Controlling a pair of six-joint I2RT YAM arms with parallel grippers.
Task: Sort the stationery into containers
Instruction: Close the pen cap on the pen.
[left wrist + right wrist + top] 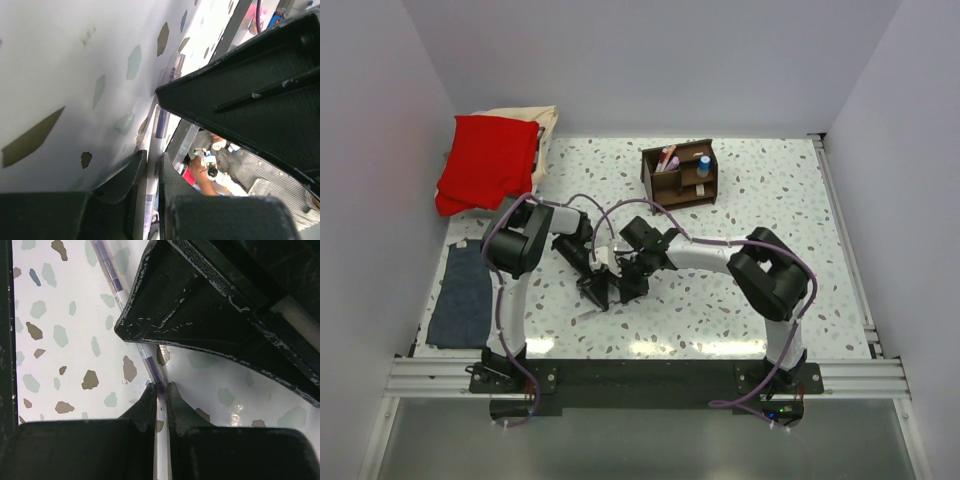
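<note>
Nearer the arm bases than the organizer box (680,173), and a little to its left, we note one clear pen (111,276) with a purple core. It sits low over the speckled table (770,210), well apart from the box. We cannot tell whether it touches the surface.

Right gripper (161,390): fingertips pressed together on one end of the pen, almost no gap between them.

Left gripper (152,159): fingers drawn in on the pen's barrel, which runs lengthwise through the narrow slot between them. Both grippers clamp the same pen and stand just beside each other, noses nearly meeting.

Inside the box: pink-red pens (667,157) stand tilted in the far-left compartment. A blue-and-white cylinder (704,165) stands in a compartment on the right side.

Left of the box, at the table's far-left corner, lies a red cloth (485,160). A blue-grey cloth (462,296) lies flat further left of the box and nearer the bases, beside the left arm.
</note>
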